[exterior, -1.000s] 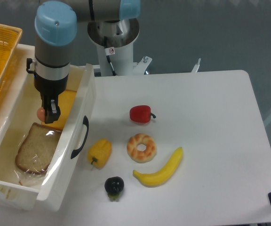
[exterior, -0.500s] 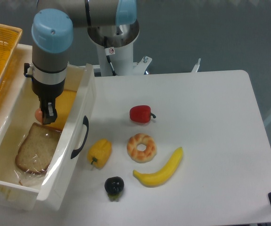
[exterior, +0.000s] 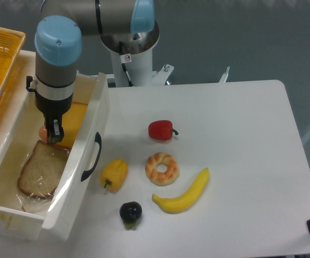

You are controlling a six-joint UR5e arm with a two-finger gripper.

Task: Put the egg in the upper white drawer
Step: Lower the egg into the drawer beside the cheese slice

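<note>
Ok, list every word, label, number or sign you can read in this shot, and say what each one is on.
No text can be read anywhere.
Small round red-and-white sticker on the robot's white base: a sign of some kind, too small and blurred to make out.
Drawer, basket, table and the food: no writing visible.

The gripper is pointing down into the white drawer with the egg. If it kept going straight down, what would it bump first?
Probably the bread slice lying in the upper white drawer. The gripper, holding the egg, hangs over the slice's top edge, beside a yellow cheese block. Depth is unclear, so it might reach the drawer floor instead.
</note>
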